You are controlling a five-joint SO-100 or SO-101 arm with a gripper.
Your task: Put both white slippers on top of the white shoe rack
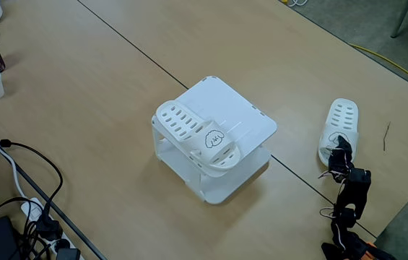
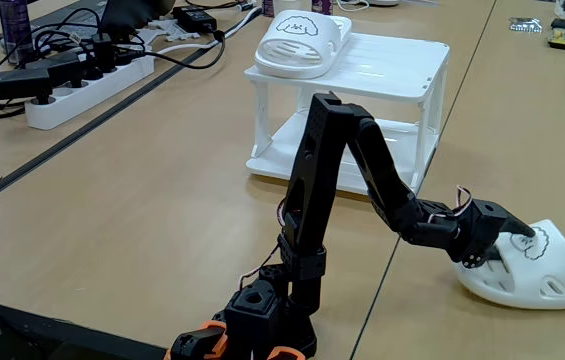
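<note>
Nearest, the jaws met the toe end of the second white slipper on the surface; they were slightly parted. Its length ran away from them. Farther off, the first slipper sat atop the white shoe rack.

One black arm, single unit. Base black with orange parts, seated at the near edge of the worktop in a fixed view. Lower link stands nearly upright from the base; upper link folds at the top and slopes down to the right in that view. Wrist low, just above the worktop, with thin wires looped around it. Claw points right; its fingers are slightly parted; whether they are closing cannot be told.
</note>
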